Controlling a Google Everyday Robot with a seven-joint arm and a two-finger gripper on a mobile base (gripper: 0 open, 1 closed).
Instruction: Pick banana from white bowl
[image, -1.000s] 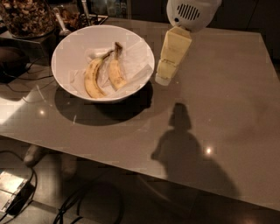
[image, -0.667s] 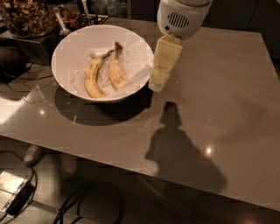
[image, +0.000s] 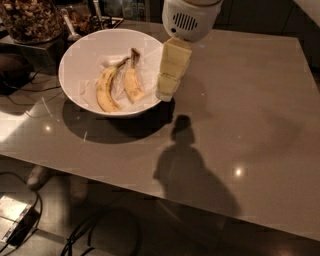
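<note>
— Just toward three o'clock from the middle of the white bowl (image: 75, 52), that's where the banana (image: 132, 84) lies, on the crumpled paper (image: 90, 86).

— Which way is it pointing?

— Long axis runs almost twelve to six. The thick dark stem end is up at twelve, near the far wall, and the blunt end is down at six.

— And its neighbour?

— The curved banana (image: 105, 91) sits just beside it at nine o'clock. Their stems come close together up top, and the bodies spread apart lower down.

— Where's the gripper?

— The gripper (image: 166, 92) hangs over the bowl's rim at about three o'clock, below the white wrist housing (image: 191, 17), pointing down and a touch inward. From its tip the banana lies at nine o'clock, near, with only paper between them.

— Wide or narrow?

— Cannot tell from this angle; it reads as one pale block. It holds nothing, that much is plain.

— So what does the next move turn on?

— My read: a short shift toward nine o'clock, then down. The closing line should cross the twelve-to-six axis, so the gripper squeezes from three and nine. The risk is on the nine o'clock side, where the curved fruit could get nudged or caught too.

— And the table (image: 240, 100)?

— Out at three o'clock, it plays no part.
</note>
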